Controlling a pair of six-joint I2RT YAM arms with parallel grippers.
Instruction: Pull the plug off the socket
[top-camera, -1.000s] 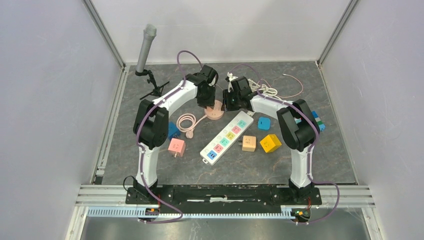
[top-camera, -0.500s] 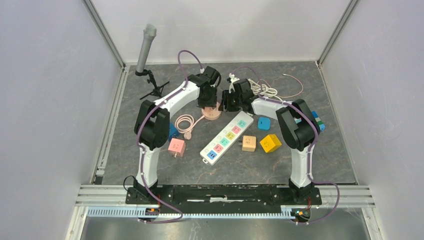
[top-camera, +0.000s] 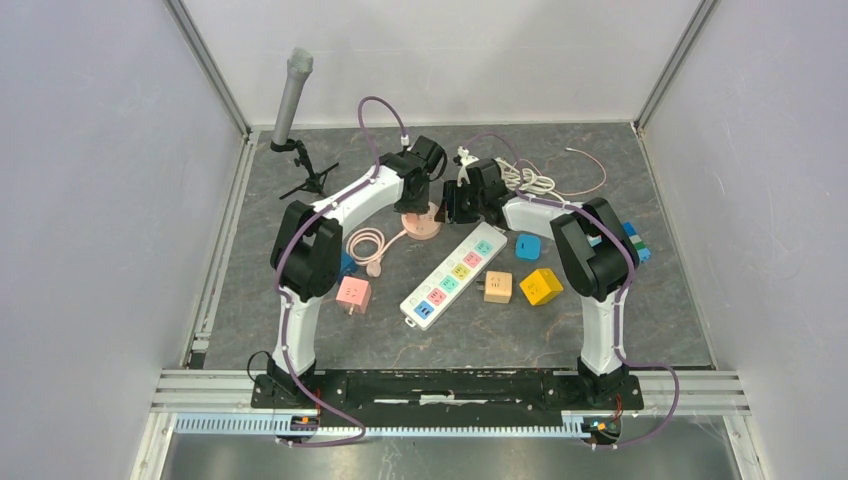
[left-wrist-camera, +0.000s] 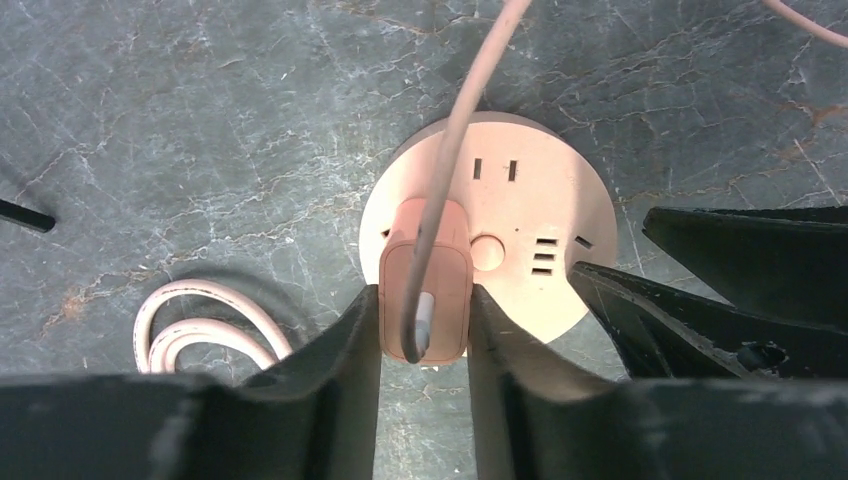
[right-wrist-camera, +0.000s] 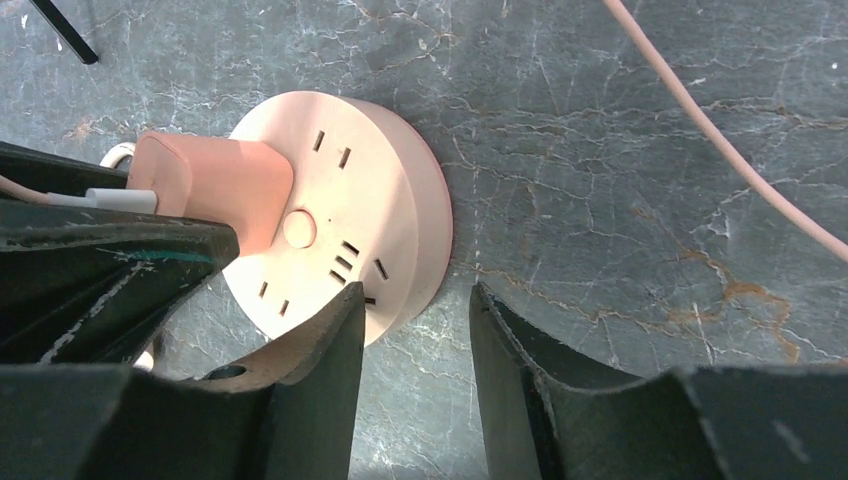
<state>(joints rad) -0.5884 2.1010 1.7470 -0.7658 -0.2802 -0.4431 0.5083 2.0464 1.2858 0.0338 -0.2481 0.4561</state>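
Our left gripper pinches the pink plug, which sits in the round pink socket at the back middle of the table. We see that socket closely hemmed: both our arms meet over it, a coiled pink cord lies just to its left, and the white power strip starts near its front right. Bare stone lies open behind it and off to the left as far as the microphone stand, and the side walls stand well apart from it. From above we cannot make out the plug, because the left wrist covers it. In the left wrist view the plug and the fingers hide the near part of the socket, and we cannot tell how deep the pins sit. A thin cable rises from the plug and runs out of the top of that view. The left fingers touch the plug on both its sides, closed as far as it lets them. Our right gripper is parted a little: one finger overlaps the socket's rim, the other stands off it over the stone, and between them we see the rim's edge and bare table.
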